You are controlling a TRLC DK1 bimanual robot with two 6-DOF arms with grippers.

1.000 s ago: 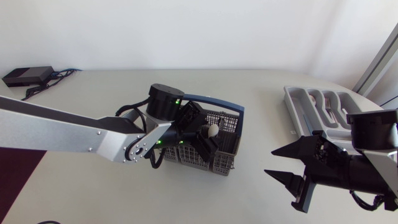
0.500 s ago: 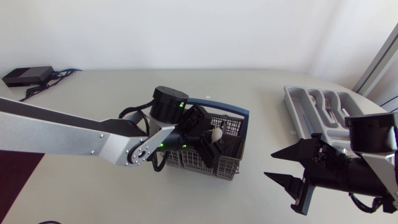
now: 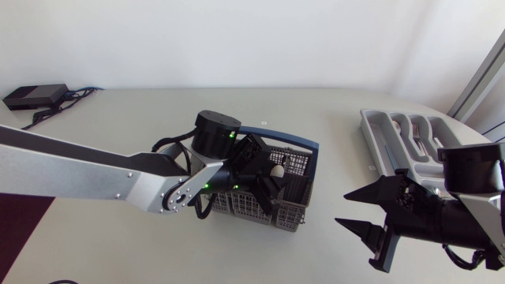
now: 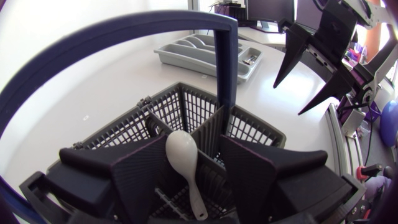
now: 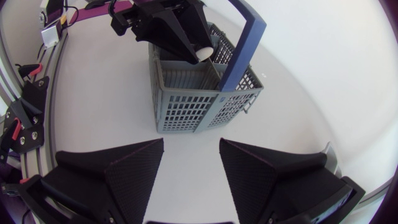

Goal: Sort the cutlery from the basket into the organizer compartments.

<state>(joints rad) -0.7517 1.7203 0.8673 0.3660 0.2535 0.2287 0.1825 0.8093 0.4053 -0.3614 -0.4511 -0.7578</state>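
I'm just starting: left gripper (image 4: 194,163) sitting around a white spoon (image 4: 180,149) in the basket (image 4: 186,102), though I can't tell if it's gripping, right gripper (image 5: 191,149) waiting spread and empty, organizer (image 3: 379,136) holding only a few pieces.

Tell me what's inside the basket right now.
A white spoon stands in the basket, between the open left gripper fingers. The gripper covers the compartments beneath it, so any other cutlery is hidden.

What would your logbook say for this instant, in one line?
left hand: open, white rounded spoon between fingers, in grey mesh basket | right hand: open, empty
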